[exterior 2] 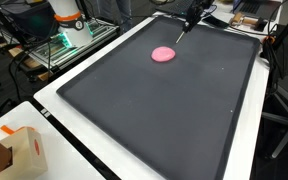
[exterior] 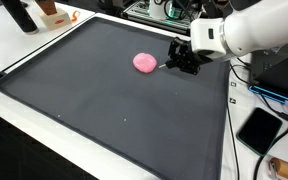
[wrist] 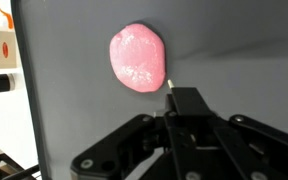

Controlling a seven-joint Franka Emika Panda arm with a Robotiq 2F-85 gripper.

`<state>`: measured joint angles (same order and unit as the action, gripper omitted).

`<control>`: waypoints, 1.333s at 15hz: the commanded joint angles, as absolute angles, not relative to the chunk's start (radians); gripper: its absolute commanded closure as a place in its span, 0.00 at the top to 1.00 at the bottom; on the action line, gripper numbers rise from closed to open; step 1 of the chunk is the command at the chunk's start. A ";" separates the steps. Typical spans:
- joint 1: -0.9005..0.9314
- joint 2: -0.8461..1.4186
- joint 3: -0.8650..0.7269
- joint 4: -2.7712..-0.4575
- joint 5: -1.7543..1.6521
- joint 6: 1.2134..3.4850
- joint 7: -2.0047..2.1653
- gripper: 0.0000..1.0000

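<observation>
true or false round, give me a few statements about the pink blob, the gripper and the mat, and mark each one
1. The pink blob lies on the dark mat. True.
2. The gripper has lifted the blob off the mat. False: the blob lies flat on the mat, and the gripper is shut on a thin stick whose tip is by the blob's edge.
3. A black flat device lies outside the mat. True.
4. Two pink blobs are on the mat. False: there is only one.
</observation>
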<state>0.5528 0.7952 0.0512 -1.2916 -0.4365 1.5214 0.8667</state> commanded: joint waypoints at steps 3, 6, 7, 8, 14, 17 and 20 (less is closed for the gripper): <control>0.463 0.707 0.088 -1.384 -0.381 1.647 0.709 0.03; 0.418 0.659 0.100 -1.422 -0.341 1.680 0.624 0.03; 0.413 0.645 0.093 -1.429 -0.320 1.686 0.592 0.03; 0.398 0.625 0.096 -1.443 -0.300 1.694 0.557 0.03; 0.331 0.455 0.110 -1.583 -0.223 1.769 0.325 0.03; 0.301 0.347 0.119 -1.670 -0.217 1.803 0.224 0.03; 0.270 0.229 0.132 -1.760 -0.214 1.841 0.123 0.03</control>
